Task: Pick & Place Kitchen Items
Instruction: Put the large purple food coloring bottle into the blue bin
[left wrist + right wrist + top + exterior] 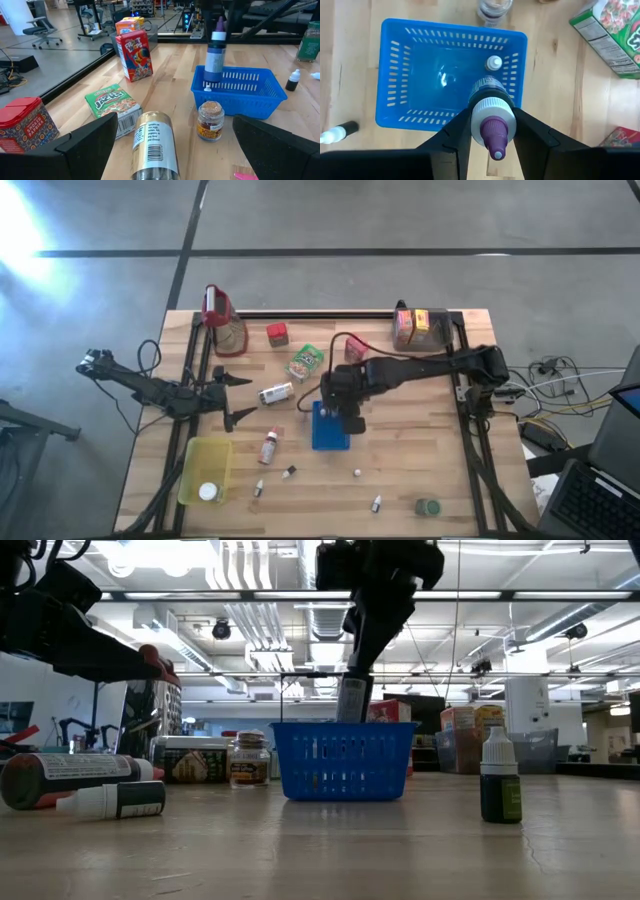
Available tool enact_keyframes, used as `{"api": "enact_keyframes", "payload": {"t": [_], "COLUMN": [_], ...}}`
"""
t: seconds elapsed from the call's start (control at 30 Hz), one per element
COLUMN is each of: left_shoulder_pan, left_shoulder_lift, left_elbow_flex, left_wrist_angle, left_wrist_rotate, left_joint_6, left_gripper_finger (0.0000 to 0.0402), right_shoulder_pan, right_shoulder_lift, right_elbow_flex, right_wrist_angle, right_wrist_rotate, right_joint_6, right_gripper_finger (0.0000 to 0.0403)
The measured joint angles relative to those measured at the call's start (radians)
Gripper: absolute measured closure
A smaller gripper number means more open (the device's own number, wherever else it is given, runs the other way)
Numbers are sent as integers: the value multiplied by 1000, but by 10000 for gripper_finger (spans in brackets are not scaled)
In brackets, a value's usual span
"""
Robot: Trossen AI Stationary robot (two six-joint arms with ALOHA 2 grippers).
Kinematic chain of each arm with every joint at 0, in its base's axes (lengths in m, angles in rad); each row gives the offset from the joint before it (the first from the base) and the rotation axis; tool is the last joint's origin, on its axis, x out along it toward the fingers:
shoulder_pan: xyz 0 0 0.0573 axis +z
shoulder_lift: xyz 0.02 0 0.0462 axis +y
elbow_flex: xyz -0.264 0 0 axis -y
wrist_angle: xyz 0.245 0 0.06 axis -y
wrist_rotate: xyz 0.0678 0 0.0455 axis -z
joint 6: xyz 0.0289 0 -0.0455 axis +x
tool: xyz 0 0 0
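The wooden tabletop fills the lower middle of the high view, with both dark arms reaching in from its sides. The blue basket sits just below the frame's centre, and a small white-capped bottle already lies inside it near one wall. The yellow tray is at the lower left of the high view, holding a round white lid. The green cereal carton lies above and left of the basket, with a red tin farther up-left and a silver can on its side left of the basket. The right tool hangs over the basket, its fingers pressed partway closed on the neck of a purple-tipped bottle, held upright with its base dipping into the basket. The left tool waits at the centre left, fingers spread wide and holding nothing. A small dropper bottle stands right of the basket in the low view.
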Motion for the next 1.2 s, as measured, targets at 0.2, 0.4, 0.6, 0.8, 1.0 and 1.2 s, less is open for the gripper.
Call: {"api": "enact_keyframes", "payload": {"t": [0.2,0.4,0.6,0.8,1.0,1.2], "left_shoulder_pan": [0,0,0,0,0,0], "left_shoulder_lift": [0,0,0,0,0,0], "left_elbow_flex": [0,0,0,0,0,0], "left_wrist_angle": [0,0,0,0,0,0], "left_wrist_rotate": [0,0,0,0,0,0], "left_joint_6": [0,0,0,0,0,0], "left_gripper_finger": [2,2,2,2,2,2], "right_shoulder_pan": [-14,-15,-25,-34,-41,-41], "right_shoulder_lift": [0,0,0,0,0,0], "right_elbow_flex": [-18,-59,-96,-121,-143,-144], "right_wrist_angle": [0,23,67,73,78,103], "right_wrist_rotate": [-14,-32,-32,-31,-30,-30], "right_joint_6": [-4,-25,-22,-24,-22,-22], "right_gripper_finger": [277,289,277,287,277,258]}}
